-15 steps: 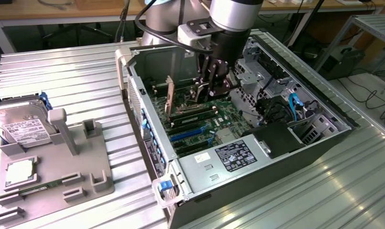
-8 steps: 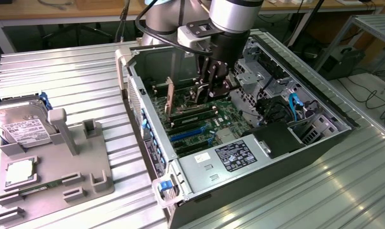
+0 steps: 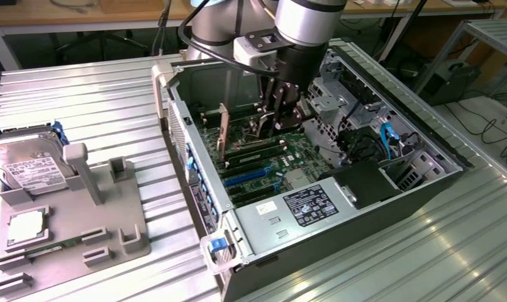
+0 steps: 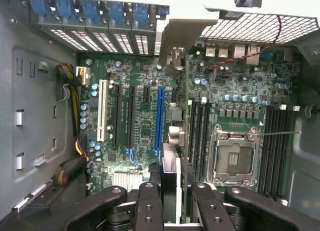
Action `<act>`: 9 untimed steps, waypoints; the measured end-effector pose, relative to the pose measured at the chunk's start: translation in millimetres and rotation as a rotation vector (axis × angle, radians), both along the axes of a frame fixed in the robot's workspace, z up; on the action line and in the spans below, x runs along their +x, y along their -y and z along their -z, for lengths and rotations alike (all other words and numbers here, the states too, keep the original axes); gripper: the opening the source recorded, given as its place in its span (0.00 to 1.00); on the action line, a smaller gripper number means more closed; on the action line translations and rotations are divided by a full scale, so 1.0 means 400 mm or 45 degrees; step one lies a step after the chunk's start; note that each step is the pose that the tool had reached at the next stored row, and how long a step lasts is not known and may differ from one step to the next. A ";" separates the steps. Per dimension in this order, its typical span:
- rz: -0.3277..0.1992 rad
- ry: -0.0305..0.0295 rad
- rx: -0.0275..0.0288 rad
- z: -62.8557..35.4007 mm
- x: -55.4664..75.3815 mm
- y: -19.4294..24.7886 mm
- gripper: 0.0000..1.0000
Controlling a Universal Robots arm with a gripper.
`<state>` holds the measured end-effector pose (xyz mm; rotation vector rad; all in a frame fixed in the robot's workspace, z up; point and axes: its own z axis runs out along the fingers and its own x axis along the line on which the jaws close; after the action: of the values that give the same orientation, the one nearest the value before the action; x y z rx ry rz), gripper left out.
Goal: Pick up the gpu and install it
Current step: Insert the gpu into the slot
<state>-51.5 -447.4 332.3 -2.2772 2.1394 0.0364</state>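
I have the end effector [image 4: 170, 201] lowered inside the open computer case [image 3: 421, 182], clenched on the gpu [image 4: 171, 166], which stands on edge between the fingers [image 4: 148, 203]. In the wrist view the card hangs over the motherboard [image 4: 140, 121], just beside the long blue slot [image 4: 160, 116]; its metal bracket end [image 4: 176, 61] points toward the rear vents at 12 o'clock. Step in hand, as I judge it: seating the card, not yet pressed home. The hard drive [image 3: 31, 167] sits in its holder on the counter [image 3: 102, 107] at 9 o'clock of the case.
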 end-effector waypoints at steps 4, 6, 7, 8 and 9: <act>0.001 -0.0010 0.0001 0.006 0.000 0.000 0.27; 0.002 -0.0016 0.0000 0.010 0.000 0.000 0.27; 0.003 -0.0017 0.0000 0.013 0.000 0.000 0.27; 0.003 -0.0017 -0.0001 0.015 0.000 0.000 0.27; 0.004 -0.0018 -0.0001 0.017 0.000 0.000 0.27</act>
<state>-51.5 -447.4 325.4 -2.2745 2.1437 0.0379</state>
